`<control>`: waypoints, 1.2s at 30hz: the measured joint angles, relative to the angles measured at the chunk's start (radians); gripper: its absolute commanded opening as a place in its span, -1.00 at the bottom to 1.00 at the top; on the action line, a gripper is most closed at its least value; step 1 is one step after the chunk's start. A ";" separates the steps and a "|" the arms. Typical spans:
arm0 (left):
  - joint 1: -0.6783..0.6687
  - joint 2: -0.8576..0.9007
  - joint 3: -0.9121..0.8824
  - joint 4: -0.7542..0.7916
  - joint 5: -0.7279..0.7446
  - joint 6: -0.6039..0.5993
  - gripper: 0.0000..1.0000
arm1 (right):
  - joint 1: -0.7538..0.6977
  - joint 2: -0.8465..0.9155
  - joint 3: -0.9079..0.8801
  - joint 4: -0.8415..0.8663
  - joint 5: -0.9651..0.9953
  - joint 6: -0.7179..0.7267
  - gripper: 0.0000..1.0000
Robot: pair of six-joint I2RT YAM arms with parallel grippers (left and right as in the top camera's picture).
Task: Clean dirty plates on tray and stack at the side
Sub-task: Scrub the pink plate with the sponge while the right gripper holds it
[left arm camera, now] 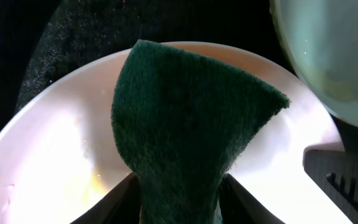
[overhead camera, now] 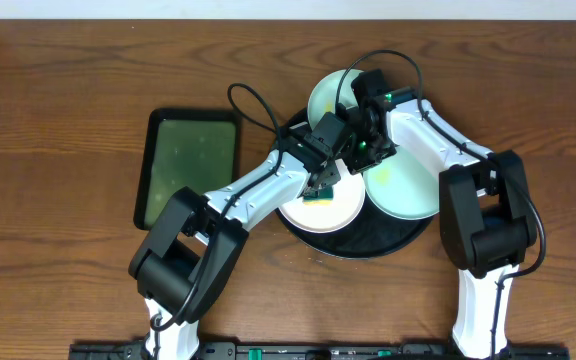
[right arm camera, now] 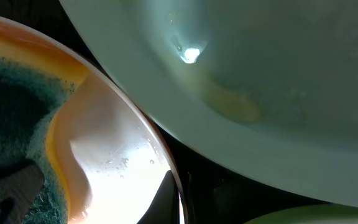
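brown wooden table (overhead camera: 68, 80) fills the overhead view, with a rectangular green tray (overhead camera: 190, 160) on its left part and the round black tray (overhead camera: 368, 245) in the middle. on the black tray, the white-pinkish plate (overhead camera: 318, 212) lies at the front left and the pale mint-blue plate (overhead camera: 408, 190) at the right, its edge riding over the white-pinkish rim. the pale green plate (overhead camera: 328, 95) is at the back, partly hidden by the arms. the left gripper (overhead camera: 320, 185) hangs over the white-pinkish plate and pinches a dark green sponge (left arm camera: 185, 124), with both fingers (left arm camera: 114, 202) against its sides. the right gripper (overhead camera: 365, 150) is closed on the white-pinkish plate's rim. a yellowish smear (right arm camera: 232, 102) marks the mint-blue plate.
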 measured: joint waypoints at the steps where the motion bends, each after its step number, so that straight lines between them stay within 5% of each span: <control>1: 0.000 0.000 0.000 0.000 0.000 0.007 -0.17 | 0.000 0.000 0.000 0.000 0.000 0.001 -0.97; 3: 0.002 0.000 0.000 0.000 0.000 0.014 -0.20 | 0.000 0.000 0.000 -0.001 0.000 0.002 -0.97; 6: 0.002 0.000 0.000 0.000 -0.001 0.020 -0.56 | 0.000 0.000 0.000 -0.001 0.000 0.002 -0.97; 8: 0.002 0.000 0.000 0.001 -0.001 0.032 -0.56 | 0.000 0.000 0.000 -0.001 0.000 0.002 -0.97; 18: 0.002 -0.026 0.000 -0.015 -0.007 0.066 -0.04 | 0.000 0.000 0.000 -0.001 0.000 0.002 -0.97; 36: 0.002 -0.046 0.000 -0.016 -0.014 0.170 0.02 | 0.000 0.000 0.000 -0.003 0.000 0.002 -0.98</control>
